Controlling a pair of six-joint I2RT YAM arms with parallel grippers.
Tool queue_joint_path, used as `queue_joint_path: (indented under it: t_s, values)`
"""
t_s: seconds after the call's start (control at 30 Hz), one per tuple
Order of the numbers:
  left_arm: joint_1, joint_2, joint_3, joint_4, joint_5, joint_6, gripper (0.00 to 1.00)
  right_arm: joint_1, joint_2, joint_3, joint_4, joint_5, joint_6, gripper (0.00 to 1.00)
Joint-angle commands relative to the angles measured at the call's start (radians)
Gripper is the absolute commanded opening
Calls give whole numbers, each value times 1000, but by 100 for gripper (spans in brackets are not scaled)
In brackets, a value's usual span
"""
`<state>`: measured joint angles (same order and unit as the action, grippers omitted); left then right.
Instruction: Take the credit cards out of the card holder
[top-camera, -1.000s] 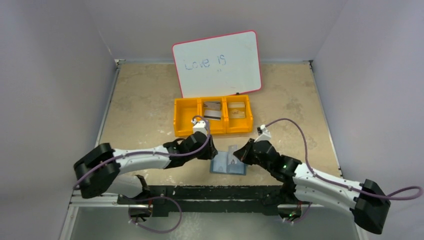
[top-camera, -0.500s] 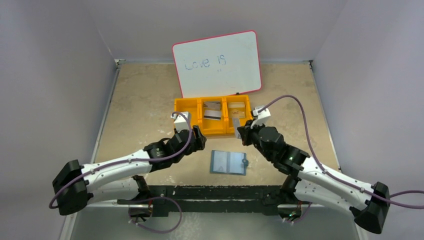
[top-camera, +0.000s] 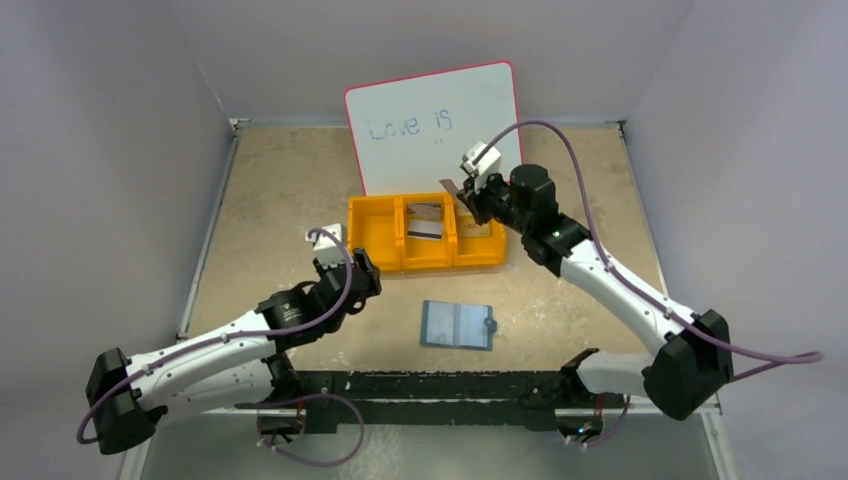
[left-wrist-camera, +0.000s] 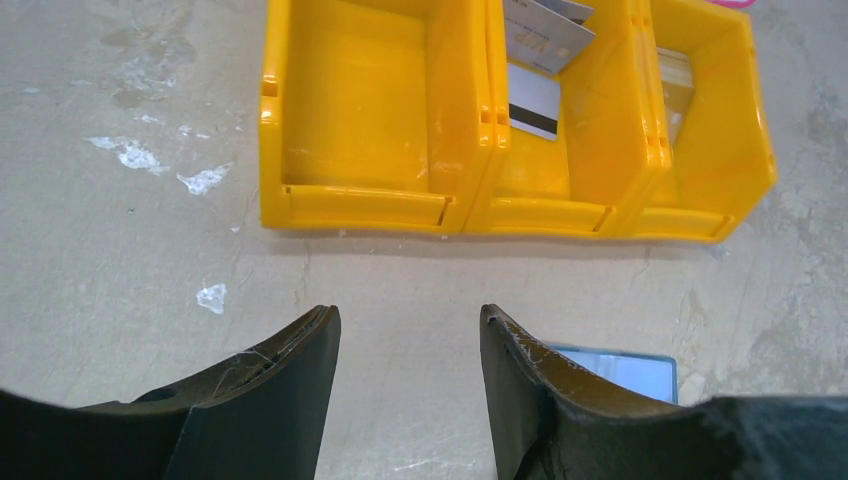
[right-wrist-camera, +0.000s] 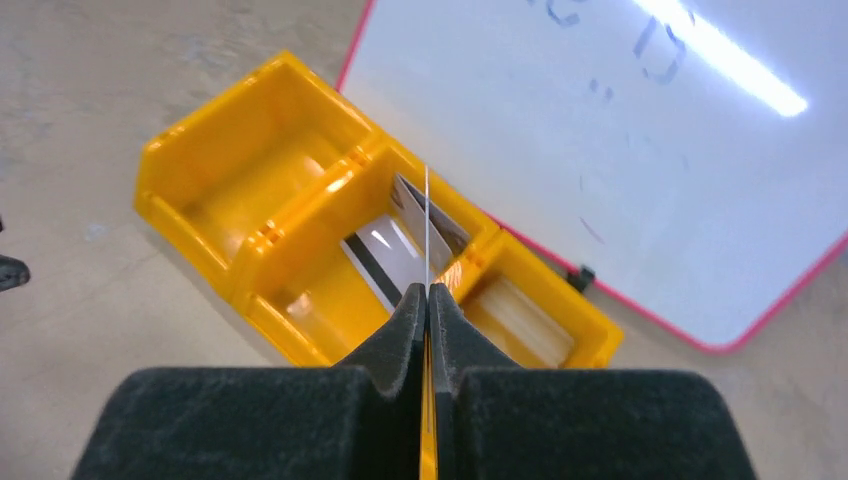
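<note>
Right gripper (right-wrist-camera: 428, 292) is clamped on one credit card (top-camera: 449, 188), held edge-on over the orange bin (top-camera: 372, 262) toward the table's far edge, roughly above the middle-right divider. Card holder (top-camera: 457, 325) lies open flat by the near edge, nearer the left gripper (left-wrist-camera: 410, 325), whose fingers are apart and empty.

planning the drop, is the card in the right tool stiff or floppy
Probably stiff: the card stands straight, edge-on, out of the right tool, no sag. Likely light, being so thin. Pinched at one end, it might pivot.
</note>
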<state>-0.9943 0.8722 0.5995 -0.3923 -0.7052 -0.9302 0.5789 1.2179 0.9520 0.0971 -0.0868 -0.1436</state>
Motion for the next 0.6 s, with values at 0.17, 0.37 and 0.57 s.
queue_joint_path:
  t_s: [0.17,0.37,0.57]
  values:
    - [4,-88,20,-57,-80,0,54,-23,213,272,-133,-277,-251,0]
    - [3,-85,32,-66,-86,13,54,-23,393,409,-289,-303,-409,0]
    - [3,-84,35,-74,-84,11,54,-23,487,464,-293,-368,-486,0]
